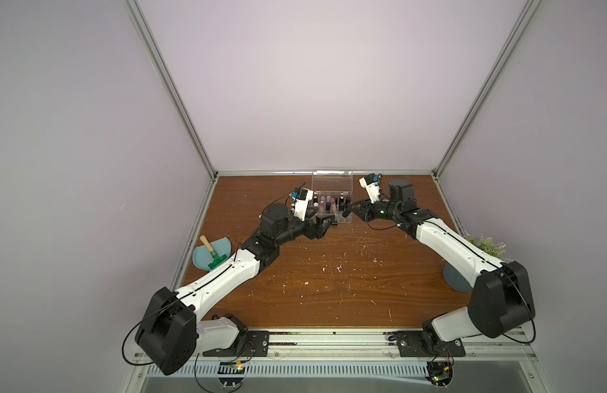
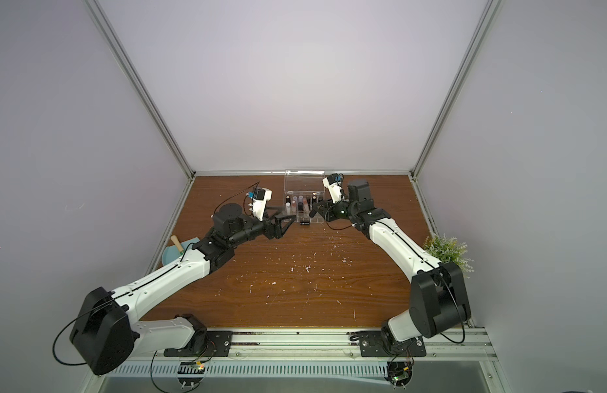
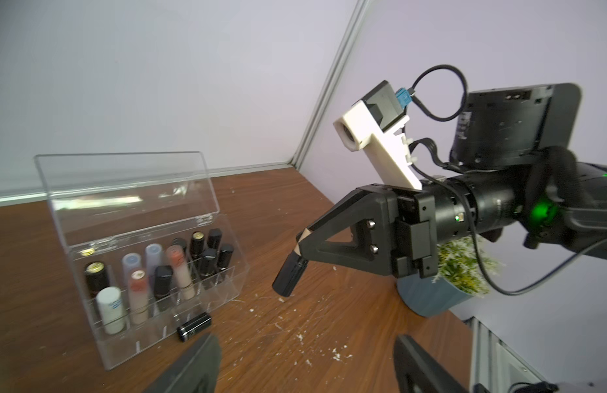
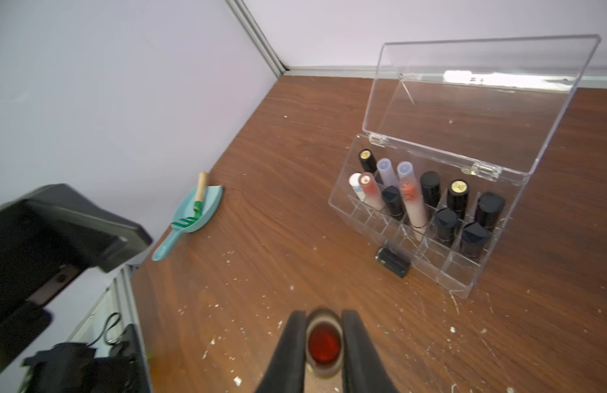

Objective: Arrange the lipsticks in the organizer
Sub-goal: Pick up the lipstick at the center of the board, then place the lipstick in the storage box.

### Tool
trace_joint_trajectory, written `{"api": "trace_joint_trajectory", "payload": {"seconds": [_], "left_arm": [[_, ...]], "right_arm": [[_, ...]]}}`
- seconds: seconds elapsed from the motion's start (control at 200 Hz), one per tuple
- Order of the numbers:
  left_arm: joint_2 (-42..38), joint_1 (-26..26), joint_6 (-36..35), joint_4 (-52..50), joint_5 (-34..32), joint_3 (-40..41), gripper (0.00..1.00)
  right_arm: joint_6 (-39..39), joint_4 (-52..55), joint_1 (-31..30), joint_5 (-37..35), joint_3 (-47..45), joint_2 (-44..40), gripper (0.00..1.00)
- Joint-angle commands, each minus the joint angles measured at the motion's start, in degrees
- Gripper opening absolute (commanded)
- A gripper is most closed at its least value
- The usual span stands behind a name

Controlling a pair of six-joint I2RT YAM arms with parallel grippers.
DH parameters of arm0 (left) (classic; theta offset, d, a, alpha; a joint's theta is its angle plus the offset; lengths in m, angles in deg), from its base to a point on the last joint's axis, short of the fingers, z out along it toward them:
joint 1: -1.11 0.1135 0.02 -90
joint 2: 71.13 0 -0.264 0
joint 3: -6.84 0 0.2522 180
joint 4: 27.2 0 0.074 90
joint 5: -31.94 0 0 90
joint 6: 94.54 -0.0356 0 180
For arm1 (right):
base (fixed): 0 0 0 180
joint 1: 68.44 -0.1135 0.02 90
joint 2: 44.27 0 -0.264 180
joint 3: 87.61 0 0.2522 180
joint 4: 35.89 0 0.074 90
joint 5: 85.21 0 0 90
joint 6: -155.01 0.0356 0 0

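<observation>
The organizer [image 1: 332, 177] is a clear box with its lid up at the back middle of the table, seen in both top views [image 2: 303, 177]. Several lipsticks [image 4: 429, 190] stand upright in its back compartments, black, lavender, white and pink. A short black tube [image 3: 194, 326] lies on the table against the organizer's front wall. My right gripper [image 4: 324, 320] is shut on a black lipstick [image 3: 290, 277] with a red end, just right of the organizer and above the table. My left gripper [image 3: 303, 343] is open and empty, in front of the organizer's left end.
A light-blue dustpan [image 1: 211, 255] with a wooden-handled green rake lies at the table's left edge. A potted plant [image 3: 431, 296] stands at the right edge, behind my right arm. White crumbs [image 1: 337, 268] are scattered over the middle of the wooden table.
</observation>
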Motion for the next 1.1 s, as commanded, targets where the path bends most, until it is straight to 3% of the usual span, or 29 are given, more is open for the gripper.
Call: {"api": "trace_joint_trajectory", "payload": {"seconds": [0.0,0.095,0.2,0.455,1.096], "left_arm": [[-1.1,0.5,-2.1,-1.7,-6.0,1.0,0.83],[-2.6,0.5,-2.5,-1.5,-8.5,2.1,0.83],[-3.4,0.6,-2.9,-2.0,-10.3,2.5,0.83],[-3.5,0.6,-3.3,-2.6,-11.1,2.8,0.82],[-2.7,0.6,-3.3,-3.2,-11.1,2.5,0.82]], "right_arm": [[-3.8,-1.9,-1.8,-7.6,3.8,1.9,0.13],[-4.6,-2.2,-3.1,-8.8,5.9,4.3,0.13],[-5.9,-1.6,-3.9,-15.0,7.7,6.4,0.13],[-9.0,-0.4,-5.4,-24.3,10.2,11.3,0.12],[-10.6,-0.1,-7.1,-26.9,13.1,18.6,0.12]]}}
